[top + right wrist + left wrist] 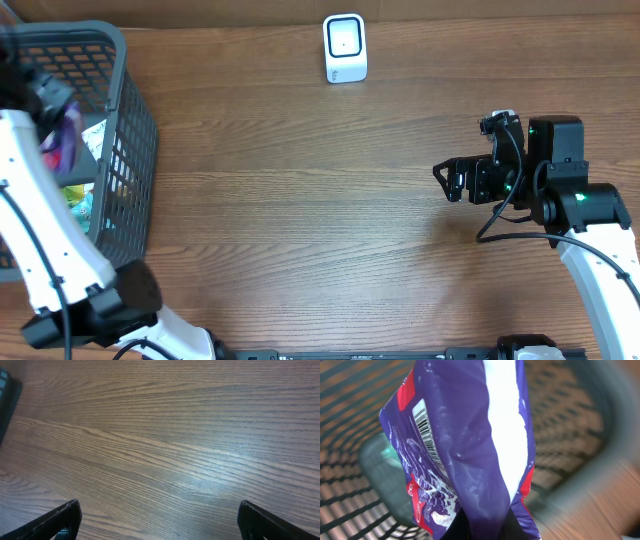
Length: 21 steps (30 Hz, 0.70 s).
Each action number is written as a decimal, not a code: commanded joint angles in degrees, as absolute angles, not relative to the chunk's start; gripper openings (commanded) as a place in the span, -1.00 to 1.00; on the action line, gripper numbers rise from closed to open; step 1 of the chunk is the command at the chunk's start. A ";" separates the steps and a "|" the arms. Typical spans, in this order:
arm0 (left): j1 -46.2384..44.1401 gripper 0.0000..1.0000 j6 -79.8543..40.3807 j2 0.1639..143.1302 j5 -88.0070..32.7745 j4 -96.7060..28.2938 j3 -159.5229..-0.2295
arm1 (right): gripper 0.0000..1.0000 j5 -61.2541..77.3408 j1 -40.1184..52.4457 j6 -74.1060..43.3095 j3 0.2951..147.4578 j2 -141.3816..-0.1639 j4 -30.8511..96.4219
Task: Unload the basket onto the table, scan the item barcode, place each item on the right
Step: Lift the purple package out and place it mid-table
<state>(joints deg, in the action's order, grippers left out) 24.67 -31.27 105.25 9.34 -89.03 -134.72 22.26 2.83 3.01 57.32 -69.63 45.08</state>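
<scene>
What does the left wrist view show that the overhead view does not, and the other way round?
Only the left wrist view shows the barcode, printed on the purple packet, which fills the view from close up. Only the overhead view shows the white scanner and the right end effector, which is open. Both views show the purple packet and the grey basket.

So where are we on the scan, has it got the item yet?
The pick looks done: the left gripper is shut on the purple packet, with its barcode showing in the wrist view. In hand: the packet hangs within the basket, not yet lifted clear. Left to do: carry it to the white scanner and present the barcode. The right gripper is open and holds nothing.
</scene>
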 commanded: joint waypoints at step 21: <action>-22.41 -0.92 -26.55 105.75 12.01 -83.00 -115.98 | 1.00 19.99 2.90 3.03 58.57 -69.47 44.91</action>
